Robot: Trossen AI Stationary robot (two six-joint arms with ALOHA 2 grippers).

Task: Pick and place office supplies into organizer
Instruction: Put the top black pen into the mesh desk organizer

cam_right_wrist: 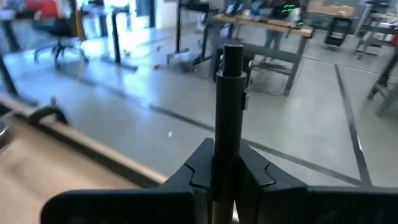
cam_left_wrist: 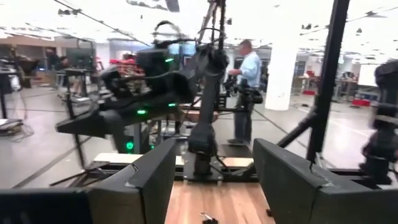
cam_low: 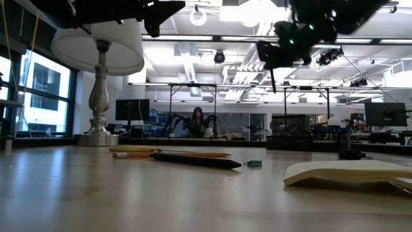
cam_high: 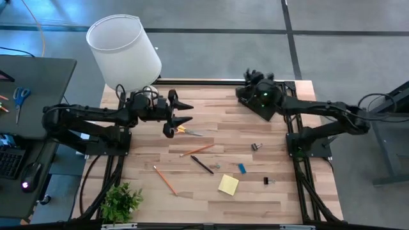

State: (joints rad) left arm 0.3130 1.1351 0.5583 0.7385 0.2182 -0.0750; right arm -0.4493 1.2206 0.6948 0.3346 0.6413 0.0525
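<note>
While the left gripper hangs with fingers wide above the yellow scissors, the right gripper pinches a dark pen near the organizer; pencils, sticky pad and clips lie unsorted on the bench.
</note>
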